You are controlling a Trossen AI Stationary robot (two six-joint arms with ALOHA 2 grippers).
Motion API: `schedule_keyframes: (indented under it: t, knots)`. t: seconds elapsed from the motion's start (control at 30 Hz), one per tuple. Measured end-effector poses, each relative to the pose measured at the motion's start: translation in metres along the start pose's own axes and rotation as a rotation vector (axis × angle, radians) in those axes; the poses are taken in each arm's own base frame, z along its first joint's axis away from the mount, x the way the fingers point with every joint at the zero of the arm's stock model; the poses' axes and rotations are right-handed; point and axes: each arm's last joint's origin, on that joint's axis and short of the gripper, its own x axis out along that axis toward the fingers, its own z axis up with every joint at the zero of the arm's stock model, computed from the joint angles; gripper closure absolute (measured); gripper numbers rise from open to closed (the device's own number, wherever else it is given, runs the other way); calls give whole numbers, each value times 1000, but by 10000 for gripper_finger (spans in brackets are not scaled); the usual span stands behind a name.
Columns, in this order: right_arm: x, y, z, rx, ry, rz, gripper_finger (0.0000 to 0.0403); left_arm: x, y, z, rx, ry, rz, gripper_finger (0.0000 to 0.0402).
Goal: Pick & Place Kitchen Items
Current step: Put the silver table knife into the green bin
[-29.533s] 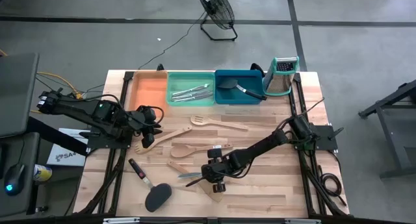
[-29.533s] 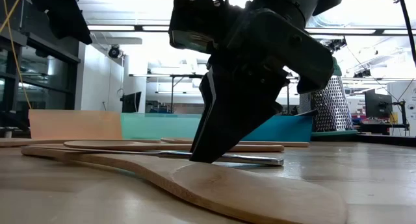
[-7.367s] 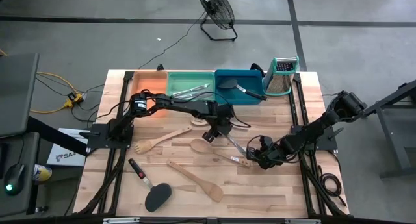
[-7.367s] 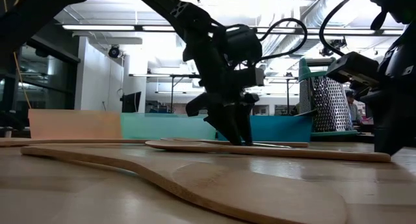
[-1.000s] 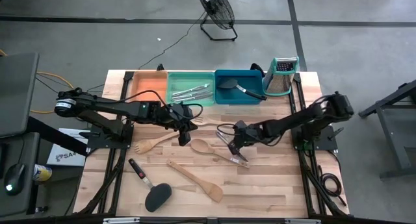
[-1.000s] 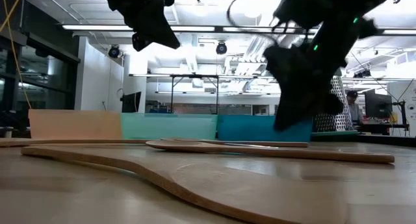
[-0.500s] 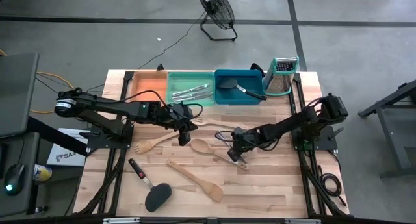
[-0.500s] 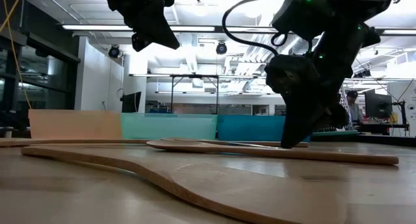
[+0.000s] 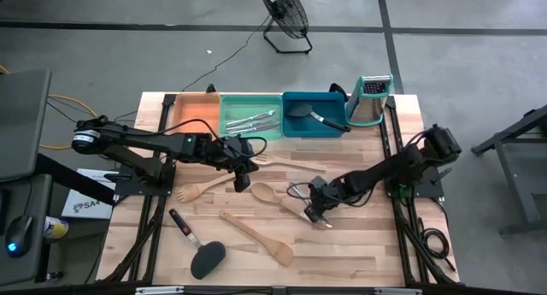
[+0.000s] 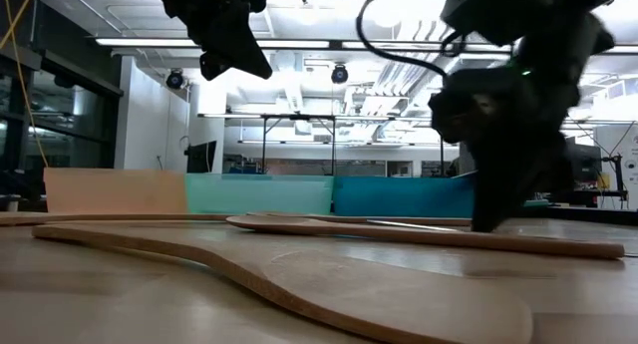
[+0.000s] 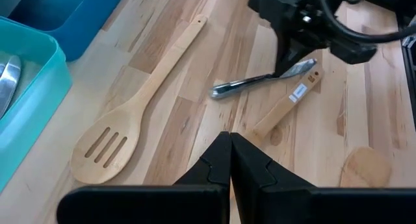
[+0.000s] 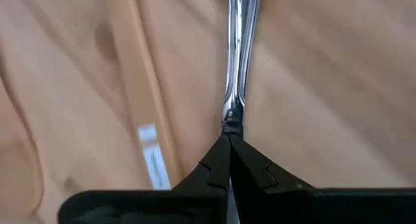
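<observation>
Your right gripper (image 9: 316,211) is down at the table with its fingers pinched fully together on the middle of a slim silver metal utensil (image 11: 263,82); in its wrist view the shaft (image 12: 239,49) runs straight out from the fingertips. That utensil lies beside the handle of a wooden spoon (image 9: 286,200), whose labelled handle (image 12: 144,120) sits just beside the metal shaft.

Your left gripper (image 9: 243,180) hangs above the table near the middle, fingers closed and holding nothing. Just beyond it lies a slotted wooden spoon (image 11: 140,106). A wooden fork (image 9: 203,187) lies to its left, a wooden spatula (image 9: 256,238) nearer the front edge, and a black turner (image 9: 198,250) at the front left. More cutlery (image 9: 255,120) rests in the green tray (image 9: 226,128), and a black turner (image 9: 309,113) in the blue tray (image 9: 289,128).
</observation>
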Motion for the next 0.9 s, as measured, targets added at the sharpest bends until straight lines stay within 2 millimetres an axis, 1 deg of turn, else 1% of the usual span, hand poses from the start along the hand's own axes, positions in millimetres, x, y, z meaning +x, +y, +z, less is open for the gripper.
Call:
schedule_keyframes:
  t: [0.2, 0.47, 0.67, 0.9]
  knots:
    - [-2, 8, -26, 33, 45, -8, 400, 0, 0, 0, 0, 0, 0, 402]
    - [-7, 19, -64, 122, 77, 13, 400, 0, 0, 0, 0, 1, -2, 402]
    - [-12, 27, -93, 180, 97, 62, 400, 0, 0, 0, -1, 7, -17, 402]
    - [-18, 36, -121, 208, 139, 137, 400, 0, -1, 0, 0, 9, -24, 402]
